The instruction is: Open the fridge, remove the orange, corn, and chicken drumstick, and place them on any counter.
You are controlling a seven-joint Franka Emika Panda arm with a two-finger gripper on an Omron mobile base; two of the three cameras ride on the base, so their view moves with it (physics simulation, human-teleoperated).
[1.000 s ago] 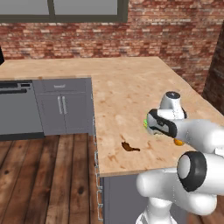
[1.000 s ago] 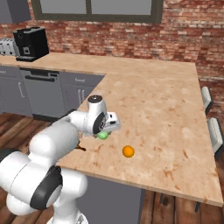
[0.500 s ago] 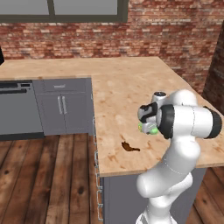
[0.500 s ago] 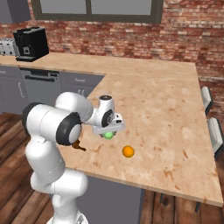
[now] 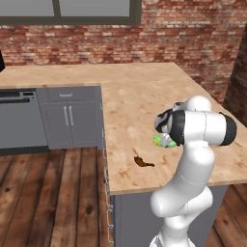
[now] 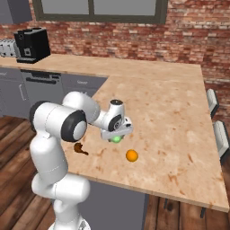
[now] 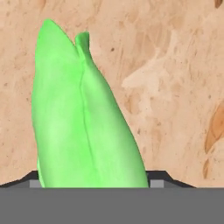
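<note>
The gripper (image 6: pixel 117 136) points down over the counter (image 6: pixel 175 112), low above the stone, with the corn (image 6: pixel 117 139) directly under the hand. In the hand view the corn (image 7: pixel 83 118) fills the middle of the picture as a bright green husk running up from between the 2 fingertips, its pointed end away from the hand and the speckled counter (image 7: pixel 175 65) behind it. The tips themselves are barely visible at the husk's base, one on each side of it, so the jaws stand wide with the cob between them; whether they press on it or merely flank it I cannot tell. From the left base view the gripper (image 5: pixel 165 140) sits just in front of the arm's big dark-banded joint, with a bit of the green corn (image 5: pixel 159 141) poking out below it, right at the counter (image 5: pixel 140 96) surface.

The chicken drumstick (image 6: pixel 80 148) lies on the counter near the front edge, close to the corn on the arm's side; in the left base view the drumstick (image 5: pixel 141 162) is a small dark brown shape just short of the edge. The orange (image 6: pixel 131 155) rests on the counter a little in front of the gripper, apart from it and from the drumstick.

A black coffee machine (image 6: pixel 31 45) stands at the far back corner of the worktop, well apart from the 3 foods, under a window (image 6: pixel 94 9) in the red brick wall (image 6: pixel 188 31). Grey base cabinets (image 5: pixel 67 116) with silver handles run below the counter.
</note>
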